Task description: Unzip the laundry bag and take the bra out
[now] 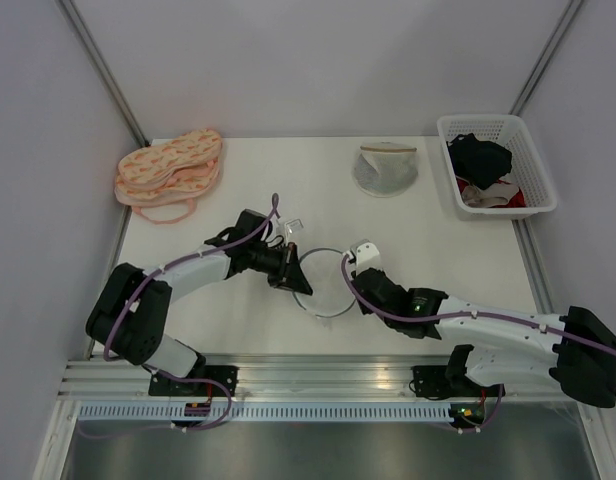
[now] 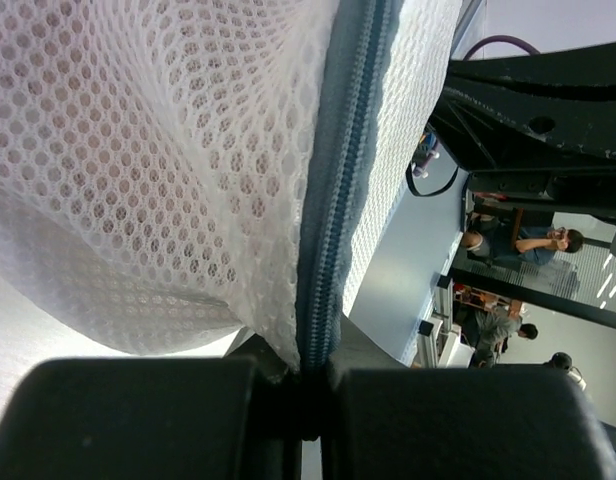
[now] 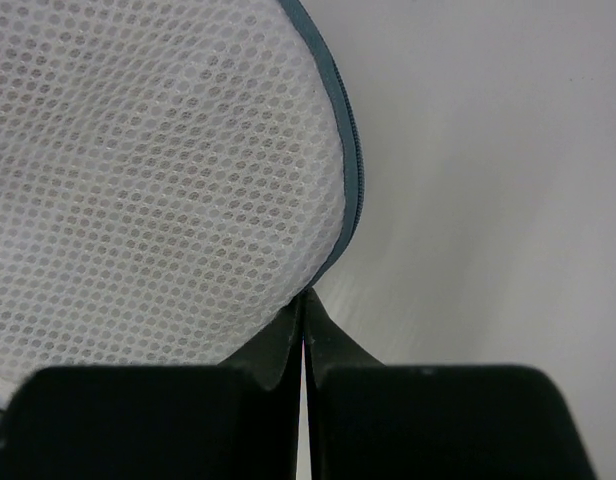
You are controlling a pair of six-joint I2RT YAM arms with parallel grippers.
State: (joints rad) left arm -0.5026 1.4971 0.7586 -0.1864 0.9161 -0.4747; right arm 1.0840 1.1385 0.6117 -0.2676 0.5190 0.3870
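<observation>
The laundry bag, round white mesh with a dark hoop rim, is held up off the table between my two grippers. My left gripper is at its left edge. In the left wrist view it is shut on the bag's grey-blue zipper band, with white mesh bulging to the left. My right gripper is at the bag's right edge. In the right wrist view it is shut, its tips pinching the bag's edge where the mesh meets the zipper rim. The bra is hidden.
A stack of peach-orange patterned bras lies at the back left. A greyer round mesh bag with a beige band sits at the back centre. A white basket with dark and red clothes stands at the back right.
</observation>
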